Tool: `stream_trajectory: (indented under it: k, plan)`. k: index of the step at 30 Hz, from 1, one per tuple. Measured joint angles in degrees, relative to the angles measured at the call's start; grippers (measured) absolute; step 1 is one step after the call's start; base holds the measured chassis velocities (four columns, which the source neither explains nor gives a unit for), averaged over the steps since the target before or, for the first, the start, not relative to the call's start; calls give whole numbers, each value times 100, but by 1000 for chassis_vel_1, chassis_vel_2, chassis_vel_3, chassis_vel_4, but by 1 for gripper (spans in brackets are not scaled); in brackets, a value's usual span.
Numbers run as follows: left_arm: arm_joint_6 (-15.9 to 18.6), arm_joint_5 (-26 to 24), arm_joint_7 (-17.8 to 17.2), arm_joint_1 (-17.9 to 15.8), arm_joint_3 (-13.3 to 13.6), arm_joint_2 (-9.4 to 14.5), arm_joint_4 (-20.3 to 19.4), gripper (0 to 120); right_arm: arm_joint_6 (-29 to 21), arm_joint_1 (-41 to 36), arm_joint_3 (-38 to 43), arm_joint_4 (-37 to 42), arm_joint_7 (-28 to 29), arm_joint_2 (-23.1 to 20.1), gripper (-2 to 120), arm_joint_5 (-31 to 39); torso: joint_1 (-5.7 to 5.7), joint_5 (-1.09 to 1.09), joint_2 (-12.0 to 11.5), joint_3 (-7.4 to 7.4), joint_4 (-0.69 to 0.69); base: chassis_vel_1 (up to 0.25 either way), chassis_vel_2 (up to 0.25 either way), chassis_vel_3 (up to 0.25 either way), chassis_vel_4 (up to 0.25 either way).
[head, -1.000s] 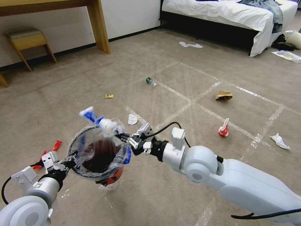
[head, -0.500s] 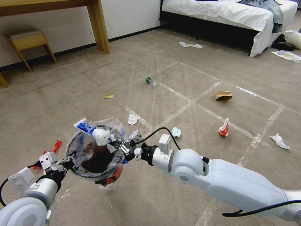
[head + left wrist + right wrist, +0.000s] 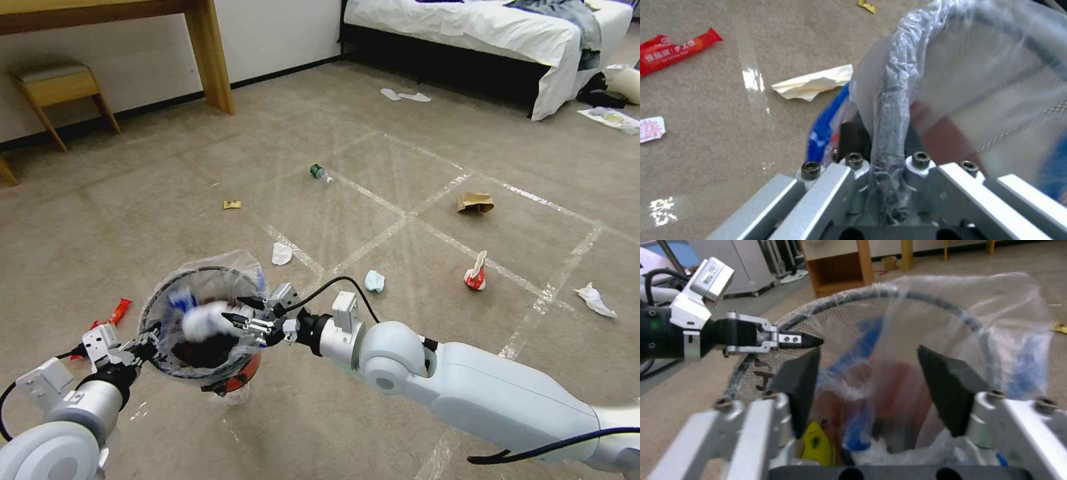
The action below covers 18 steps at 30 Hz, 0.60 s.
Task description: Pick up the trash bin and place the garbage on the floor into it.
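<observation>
My left gripper (image 3: 142, 344) is shut on the rim of the trash bin (image 3: 200, 347), a mesh bucket with a dark grey rim, lined with a clear bag, and holds it above the floor (image 3: 400, 373). In the left wrist view the bagged rim (image 3: 889, 100) runs between the jaws of that gripper (image 3: 887, 173). Over the bin's mouth my right gripper (image 3: 237, 321) is open, and a blurred blue-and-white wrapper (image 3: 200, 319) is just off its tips inside the bag. The right wrist view looks between the black pads (image 3: 795, 383) down into the bin (image 3: 889, 413). Garbage lies around: green bottle (image 3: 320, 173), brown paper bag (image 3: 475, 203), red-and-white carton (image 3: 476, 273), tissues (image 3: 282, 253).
More litter: a pale blue wad (image 3: 375, 281), a white tissue (image 3: 595, 299), a red wrapper (image 3: 119, 311), a yellow scrap (image 3: 232, 205). A wooden table leg (image 3: 210, 53) and stool (image 3: 57, 90) stand at the back left, a bed (image 3: 493, 33) at the back right.
My right gripper came down and left over the bin and opened. The blue-and-white wrapper it held above the rim now sits lower, inside the bag. The bin shifted slightly left.
</observation>
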Motion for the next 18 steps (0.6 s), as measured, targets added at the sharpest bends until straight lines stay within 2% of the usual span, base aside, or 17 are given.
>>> stream_trajectory:
  k: [2,4,6,8,15,18]
  plan:
    - [-5,4,2,-6,-5,-2,23,2,80,-89,133,0,0,29,76,-16,0,0,0,0,0,0,0,0,0]
    - [-5,4,3,-8,-10,-2,28,2,128,-141,252,10,4,50,79,-11,0,0,0,0,0,0,0,0,0]
    - [-7,5,3,-12,-27,5,36,2,275,-275,646,89,8,93,91,116,0,0,0,0,0,0,0,0,0]
    - [-8,5,4,-11,-31,10,37,2,337,-338,848,147,4,100,96,212,0,0,0,0,0,0,0,0,0]
    - [-10,11,5,0,-40,20,43,2,658,-622,1517,351,-149,22,100,415,0,1,0,0,1,0,0,0,0]
    - [-10,28,4,4,-43,16,59,2,925,-1036,2318,566,-281,-122,100,514,0,1,0,0,1,0,0,0,0]
